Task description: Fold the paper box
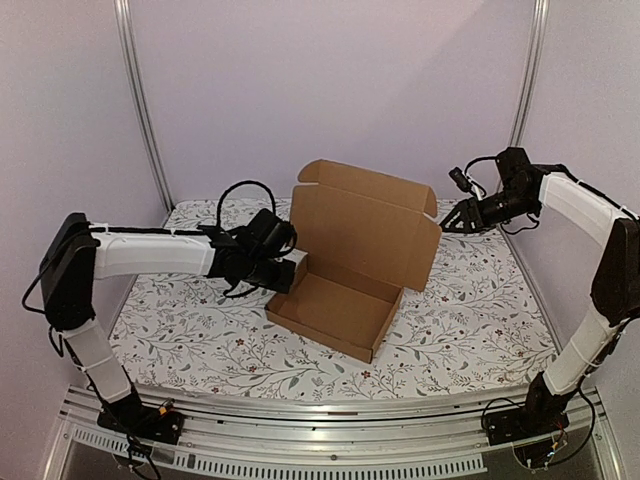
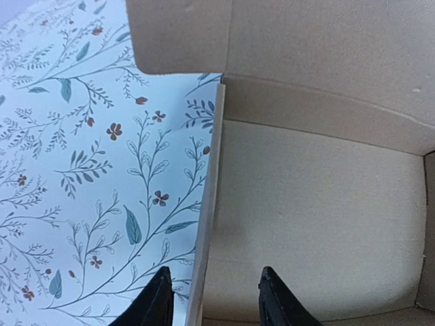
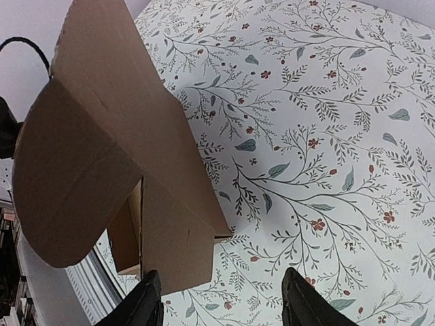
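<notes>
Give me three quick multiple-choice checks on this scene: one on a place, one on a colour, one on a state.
1. Where are the left fingers?
A) either side of the paper box's left wall
B) on the lid's top edge
C) well off to the box's right

2. What colour is the paper box?
A) white
B) brown
C) blue

3. How does the lid stand?
A) shut over the box
B) upright, open
C) lying flat behind it

Answers:
1 A, the wall's edge runs up between them in the left wrist view.
2 B, it is plain brown cardboard.
3 B, it stands upright in the top view.
</notes>
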